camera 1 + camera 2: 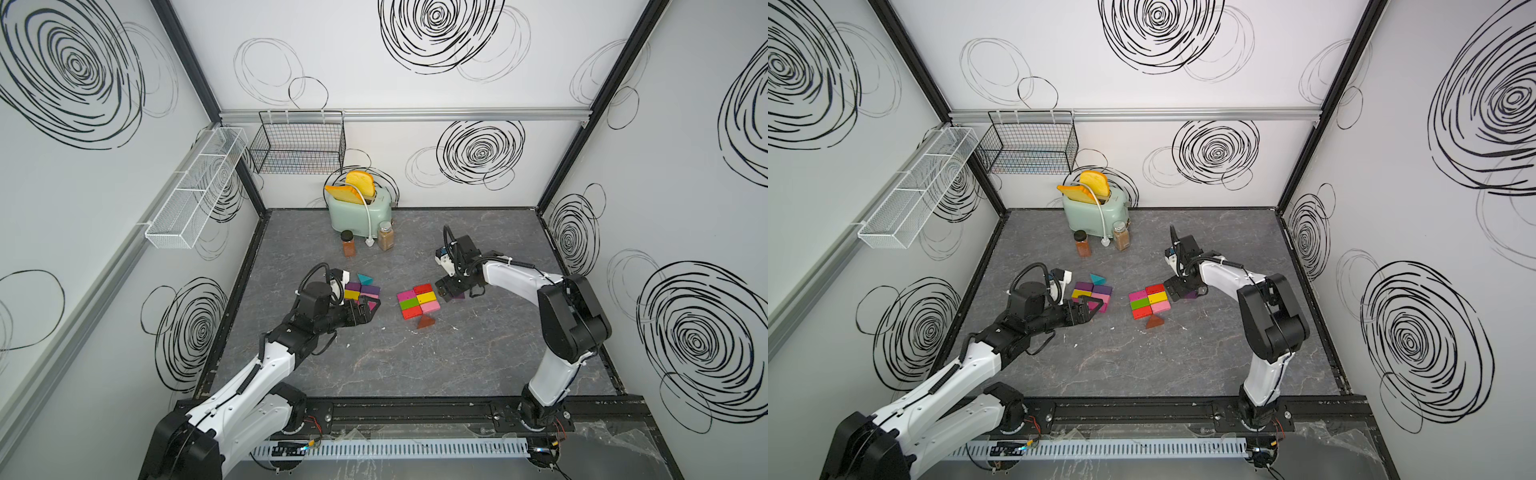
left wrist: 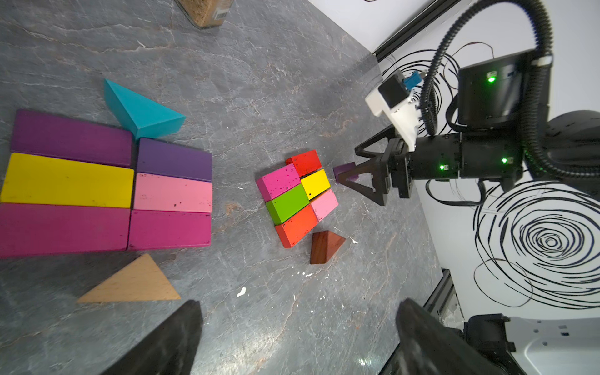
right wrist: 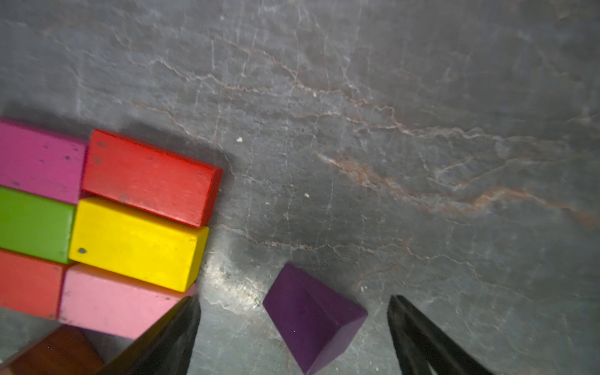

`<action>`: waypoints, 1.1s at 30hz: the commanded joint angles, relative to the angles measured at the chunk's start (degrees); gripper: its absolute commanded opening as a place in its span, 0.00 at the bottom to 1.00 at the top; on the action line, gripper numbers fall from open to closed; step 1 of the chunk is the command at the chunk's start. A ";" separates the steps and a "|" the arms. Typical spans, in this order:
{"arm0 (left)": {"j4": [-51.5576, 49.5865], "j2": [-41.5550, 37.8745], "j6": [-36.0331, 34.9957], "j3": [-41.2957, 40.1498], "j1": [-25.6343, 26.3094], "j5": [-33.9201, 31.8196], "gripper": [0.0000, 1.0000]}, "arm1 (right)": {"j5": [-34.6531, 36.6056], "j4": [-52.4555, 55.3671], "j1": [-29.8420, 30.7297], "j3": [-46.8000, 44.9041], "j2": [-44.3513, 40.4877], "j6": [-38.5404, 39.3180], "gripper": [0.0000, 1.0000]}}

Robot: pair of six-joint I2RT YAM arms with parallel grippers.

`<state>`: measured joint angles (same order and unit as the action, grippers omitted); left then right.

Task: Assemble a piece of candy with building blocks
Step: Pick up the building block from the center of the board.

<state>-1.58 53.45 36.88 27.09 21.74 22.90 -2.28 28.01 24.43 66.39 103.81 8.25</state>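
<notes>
Candy, part-built: six painted wooden bricks (image 2: 297, 198) packed as body. Purple wooden triangle (image 3: 311, 316) lies near one end (not yet butted against it); brown wooden triangle (image 2: 324, 246) sits loose. Right gripper (image 1: 446, 292) wide apart, empty; left gripper (image 2: 298, 303) likewise.

The grey stone-look table top (image 1: 415, 365) holds a pale green toaster (image 1: 359, 214) at the back. Two glass jars of brown spice (image 1: 348, 245) (image 1: 385, 237) stand in front of it.

Six flat wooden bricks in purple, yellow, pink and magenta (image 2: 97, 181) lie side by side. A teal wooden triangle (image 2: 143, 113) touches one corner, and a tan wooden triangle (image 2: 133, 282) lies just beside them.

Six more flat bricks in magenta, red, green, yellow and pink (image 2: 292, 199) lie packed together. A brown wooden triangle (image 2: 324, 246) sits at their edge. A purple wooden triangle (image 3: 311, 318) lies near, not touching.
</notes>
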 commanded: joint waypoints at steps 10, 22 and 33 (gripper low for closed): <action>3.08 0.51 0.46 -0.37 0.25 0.75 0.98 | -6.01 1.43 -1.59 -3.83 -1.48 1.52 0.76; 5.00 0.98 2.21 -1.43 0.06 2.23 0.98 | -5.08 -0.15 -1.66 -7.03 -6.26 -0.63 0.67; 3.69 0.09 1.88 -1.34 -0.86 2.55 0.98 | -5.50 -1.95 -1.75 -4.58 -2.34 0.45 0.55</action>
<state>0.12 54.17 38.76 26.09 21.56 24.60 -7.33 26.76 22.87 60.45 100.66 8.19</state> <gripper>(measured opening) 0.978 0.547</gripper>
